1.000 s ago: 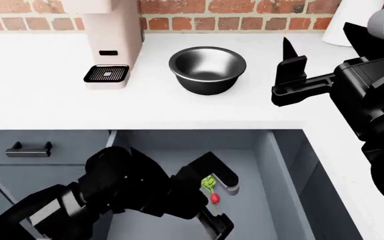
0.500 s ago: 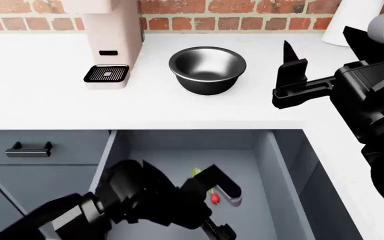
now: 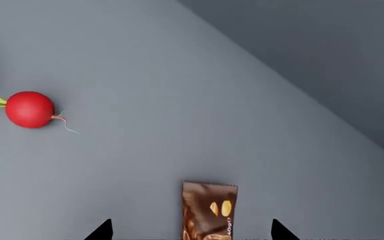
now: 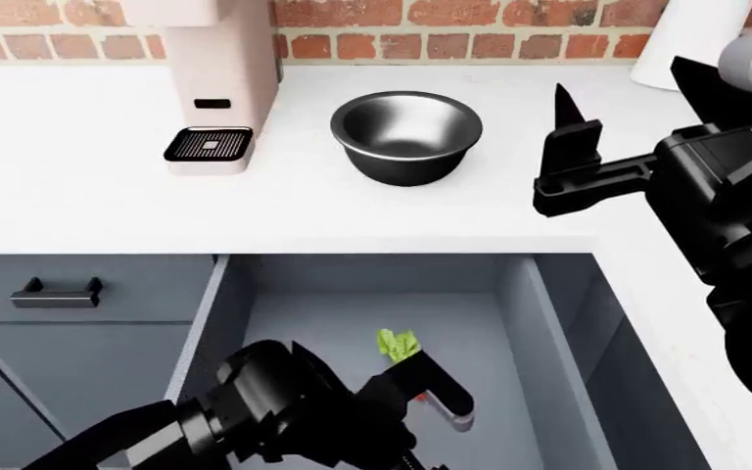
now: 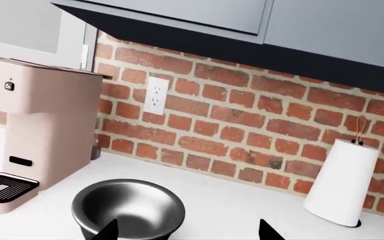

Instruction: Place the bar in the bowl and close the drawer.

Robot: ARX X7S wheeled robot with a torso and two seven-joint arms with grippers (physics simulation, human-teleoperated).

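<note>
The brown bar [image 3: 209,210] lies flat on the floor of the open drawer [image 4: 481,313]. My left gripper [image 3: 192,233] is open low over it, with one fingertip on either side of the wrapper and apart from it. In the head view my left arm hides the bar, and the left gripper [image 4: 431,429] sits deep in the drawer near its front. The steel bowl [image 4: 406,135] stands empty on the white counter. My right gripper [image 4: 572,127] hangs open above the counter to the bowl's right, holding nothing. The bowl [image 5: 126,210] lies just ahead of the right gripper [image 5: 188,232].
A red radish [image 3: 30,109] with green leaves [image 4: 398,343] lies in the drawer beside the bar. A pink coffee machine [image 4: 212,78] stands left of the bowl. A paper towel roll [image 5: 342,182] is at the back right. A smaller drawer front with a black handle [image 4: 56,292] is on the left.
My left arm has sunk lower into the drawer and toward its front, uncovering the radish's leaves in the head view. The right arm has stayed put.
</note>
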